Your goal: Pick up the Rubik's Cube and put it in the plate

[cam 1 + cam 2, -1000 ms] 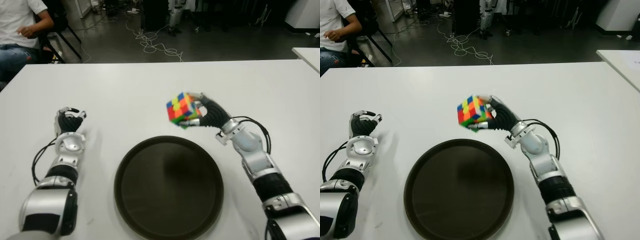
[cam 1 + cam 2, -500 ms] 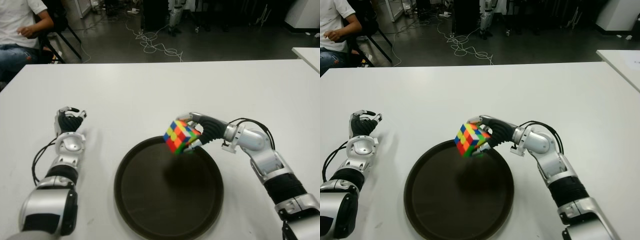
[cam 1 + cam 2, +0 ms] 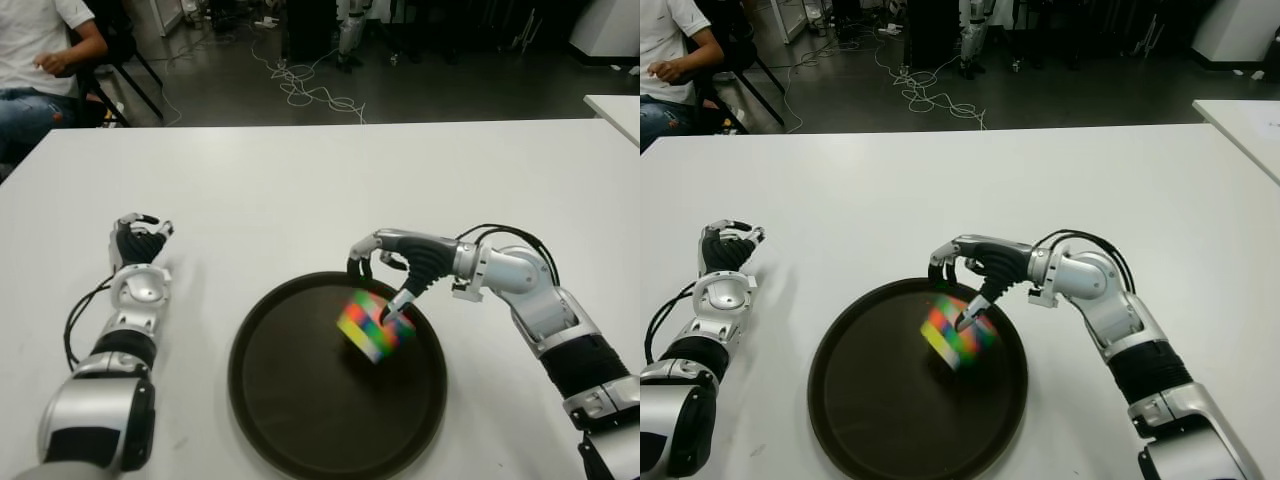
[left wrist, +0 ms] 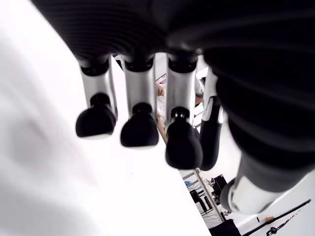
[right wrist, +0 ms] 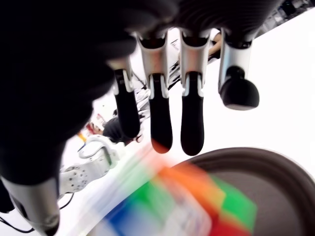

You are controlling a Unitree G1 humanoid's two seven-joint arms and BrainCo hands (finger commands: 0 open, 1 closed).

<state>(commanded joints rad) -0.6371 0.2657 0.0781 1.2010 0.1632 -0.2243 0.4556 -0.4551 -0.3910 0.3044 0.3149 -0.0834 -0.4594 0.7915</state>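
Note:
The Rubik's Cube (image 3: 372, 328) shows tilted and motion-blurred over the far right part of the round dark plate (image 3: 280, 400), free of any finger; whether it touches the plate I cannot tell. My right hand (image 3: 375, 285) hovers over the plate's far rim just above the cube, open, fingers spread and thumb pointing down toward it. In the right wrist view the blurred cube (image 5: 167, 206) lies below the spread fingertips (image 5: 161, 132), with the plate (image 5: 266, 172) beneath. My left hand (image 3: 138, 240) shows on the white table (image 3: 250, 190) at the left, holding nothing.
A seated person (image 3: 40, 60) is beyond the table's far left corner. Cables (image 3: 310, 85) lie on the floor behind. Another white table's corner (image 3: 615, 105) shows at the right edge.
My right hand carried the cube from behind the plate to over its rim, then opened; the cube has left the fingers and dropped toward the plate. The left hand stayed still.

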